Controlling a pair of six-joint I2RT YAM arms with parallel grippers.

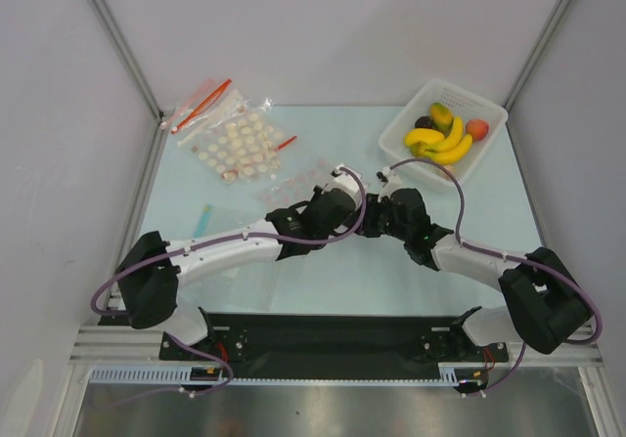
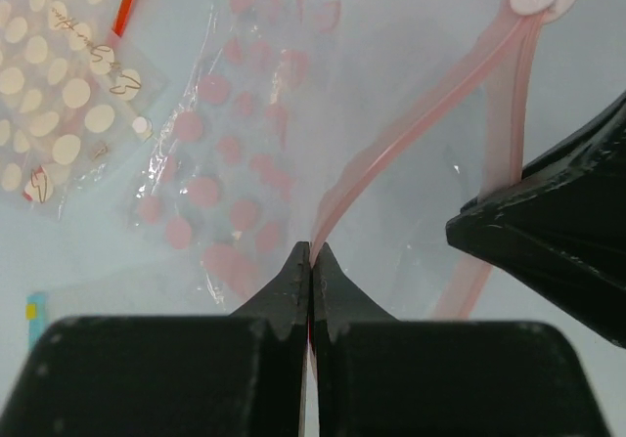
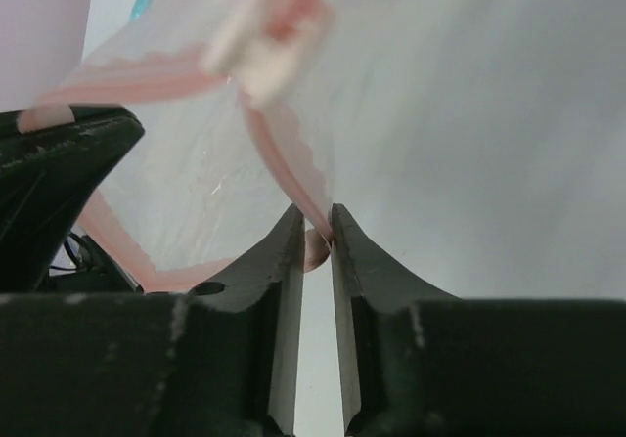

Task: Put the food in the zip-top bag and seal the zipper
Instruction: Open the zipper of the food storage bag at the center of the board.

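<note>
We see the left gripper (image 2: 311, 253) with its fingers pressed together on the zipper (image 2: 421, 114), pinching the near end of this thin pink strip. The right gripper (image 3: 314, 224) has its fingers a little apart, and the same strip runs down into the narrow gap. We cannot tell if they really press it.

The two grippers are close to each other over the middle of the table (image 1: 333, 271). The zip-top bag (image 2: 230, 178) lies flat on the table just behind them, and its mouth is lifted and held open between them.

The food is not in the bag. The banana bunch (image 1: 440, 142), the peach (image 1: 476, 128), the mango (image 1: 441, 115) and the dark purple piece (image 1: 424, 122) are in the white basket (image 1: 489, 114) at the far right. A bag with cream discs (image 1: 240, 149) lies at the far left.
</note>
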